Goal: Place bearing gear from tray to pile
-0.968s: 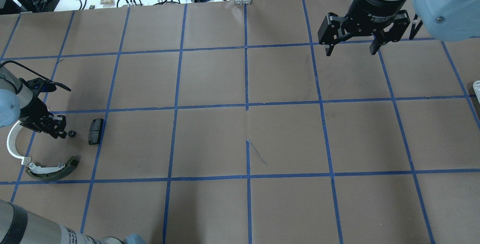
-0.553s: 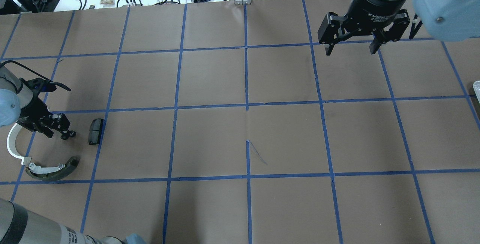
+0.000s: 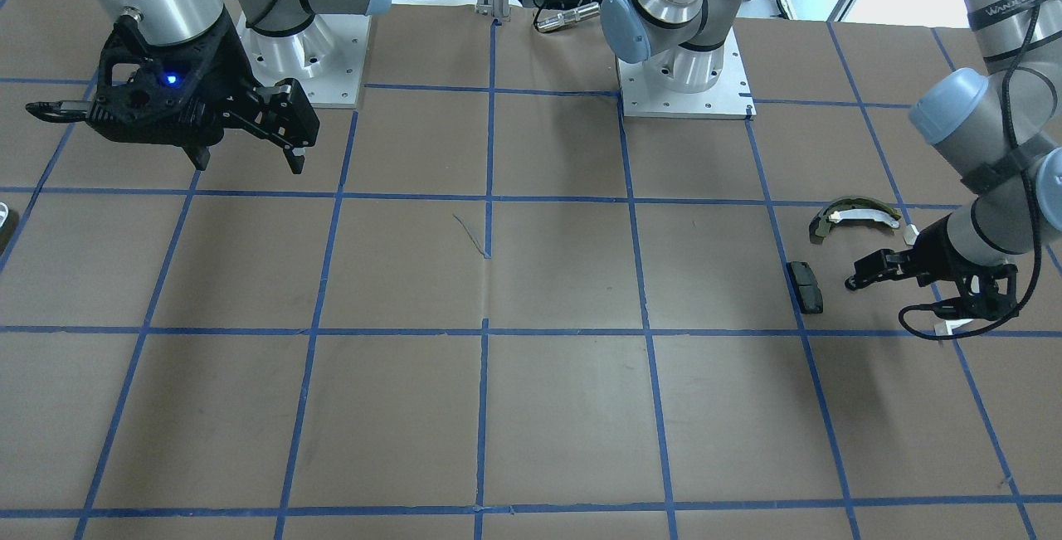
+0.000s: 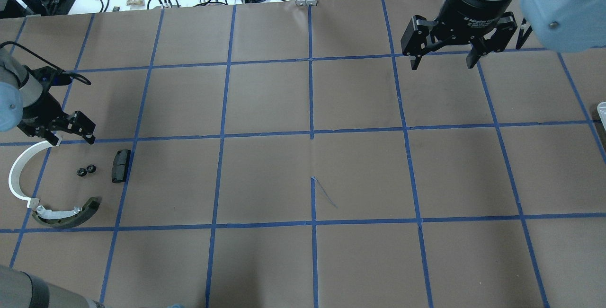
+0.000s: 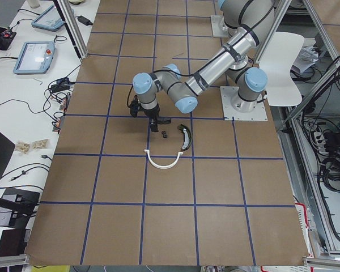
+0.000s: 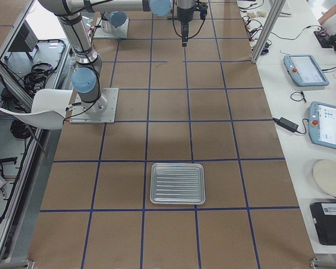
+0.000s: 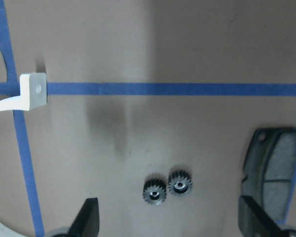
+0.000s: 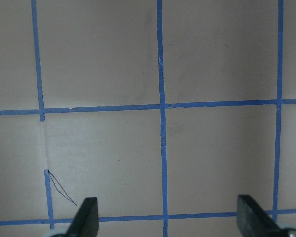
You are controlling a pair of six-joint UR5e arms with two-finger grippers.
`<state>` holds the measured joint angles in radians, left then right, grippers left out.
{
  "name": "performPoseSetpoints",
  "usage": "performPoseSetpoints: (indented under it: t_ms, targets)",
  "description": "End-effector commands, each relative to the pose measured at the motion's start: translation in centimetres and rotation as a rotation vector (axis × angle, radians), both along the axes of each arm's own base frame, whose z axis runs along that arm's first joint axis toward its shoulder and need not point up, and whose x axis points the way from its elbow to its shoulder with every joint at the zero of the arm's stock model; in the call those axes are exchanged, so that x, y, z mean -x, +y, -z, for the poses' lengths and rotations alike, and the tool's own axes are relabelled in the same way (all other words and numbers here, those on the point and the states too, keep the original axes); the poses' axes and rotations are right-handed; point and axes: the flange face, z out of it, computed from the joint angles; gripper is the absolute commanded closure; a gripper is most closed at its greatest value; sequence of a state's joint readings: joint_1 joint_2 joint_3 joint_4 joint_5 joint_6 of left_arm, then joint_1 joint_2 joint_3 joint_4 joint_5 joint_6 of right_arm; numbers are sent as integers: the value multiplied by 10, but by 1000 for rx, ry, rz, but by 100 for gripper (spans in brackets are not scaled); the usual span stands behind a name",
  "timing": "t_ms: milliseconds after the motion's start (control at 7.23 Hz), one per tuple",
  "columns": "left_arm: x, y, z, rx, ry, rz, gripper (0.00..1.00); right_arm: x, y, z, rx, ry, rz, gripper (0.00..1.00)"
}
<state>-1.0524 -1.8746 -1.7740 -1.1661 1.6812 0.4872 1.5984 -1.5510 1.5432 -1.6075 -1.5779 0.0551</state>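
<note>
in the overhead view the two bearing gears (image 4: 92, 169) lie touching side by side on the table (image 4: 265, 180), between the half-ring strip (image 4: 18, 178) on their left and the pad (image 4: 121, 166) just to their right. the curved shoe (image 4: 66, 216) lies nearer the robot, one end beside the strip's near end. the tray (image 6: 177, 183) sits toward the table's right end, well apart from this group.

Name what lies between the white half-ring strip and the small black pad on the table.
Two small black gears lie there side by side, touching neither the white strip nor the black pad; the overhead view shows this.
</note>
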Motion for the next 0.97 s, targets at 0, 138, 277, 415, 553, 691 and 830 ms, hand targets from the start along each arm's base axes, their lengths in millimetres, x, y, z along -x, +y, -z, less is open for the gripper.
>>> performPoseSetpoints:
  t_ms: [0, 138, 277, 415, 553, 691, 830]
  targets:
    - [107, -22, -89, 39, -18, -16, 0, 0, 0, 1, 1, 1, -1, 0]
    - [161, -27, -135, 71, -18, 61, 0, 0, 0, 1, 8, -1, 0, 0]
    - [209, -24, -170, 97, 49, 119, 0, 0, 0, 0, 11, -1, 0, 0]
    - [247, -14, -187, 92, 96, 111, 0, 0, 0, 0, 11, -1, -1, 0]
    - [281, 2, -198, 92, 96, 132, 0, 0, -1, 2, 8, -1, -1, 0]
    - [309, 20, -208, 82, 101, 180, 0, 0, 0, 0, 11, 0, -1, 0]
    - [320, 42, -219, 58, 102, 201, 0, 2, -1, 0, 9, 2, 2, 0]
